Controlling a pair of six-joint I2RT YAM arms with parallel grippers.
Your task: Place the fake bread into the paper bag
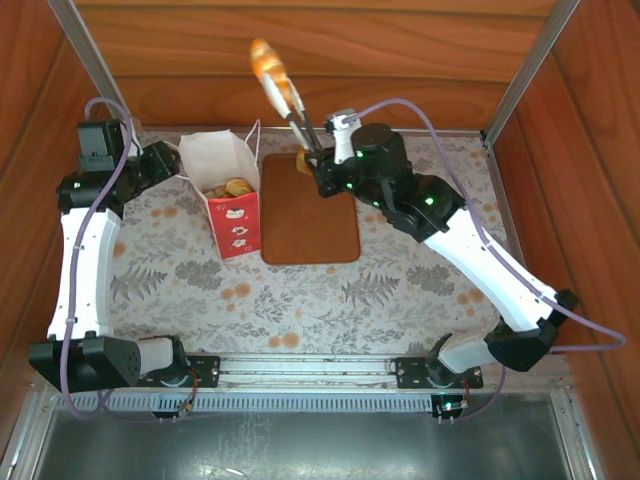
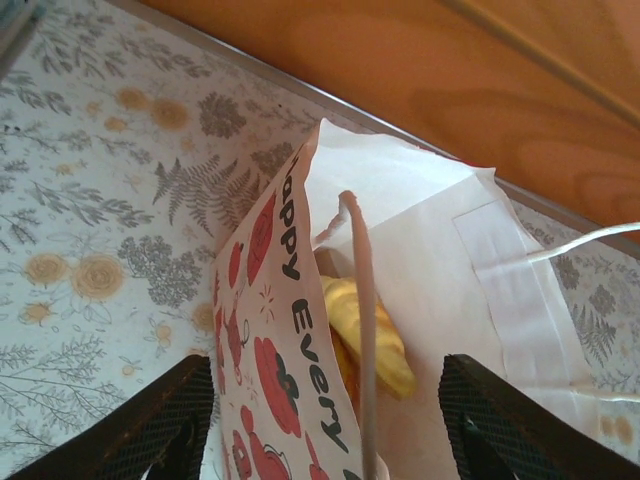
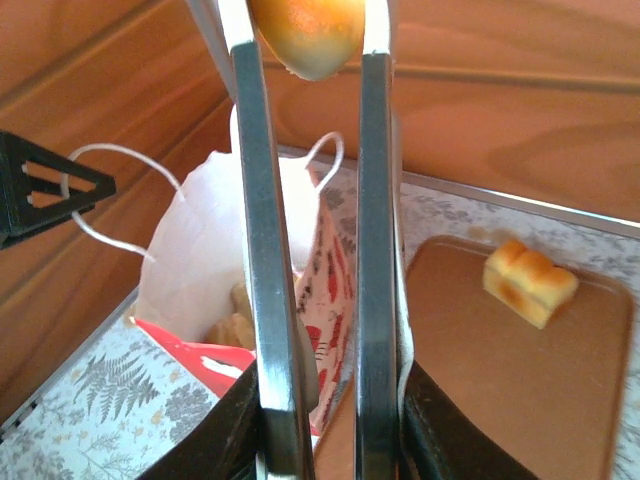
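The paper bag (image 1: 228, 200) stands upright at the back left of the mat, with several pieces of fake bread (image 1: 228, 187) inside. My left gripper (image 1: 178, 165) is at the bag's left side. In the left wrist view it is open (image 2: 328, 365), its jaws straddling the bag's printed wall (image 2: 280, 330) and a yellow pastry (image 2: 370, 335) inside. My right gripper (image 1: 318, 170) is shut on metal tongs (image 1: 285, 100) that pinch a golden bun (image 1: 266, 60) high in front of the back wall. The same bun (image 3: 305, 35) sits between the tong blades (image 3: 265, 250).
A flat brown board (image 1: 310, 225) lies right of the bag, with one squarish loaf (image 1: 303, 163) at its far edge. That loaf (image 3: 528, 282) also shows in the right wrist view. Wooden walls close the back and sides. The floral mat (image 1: 400, 290) covers the table.
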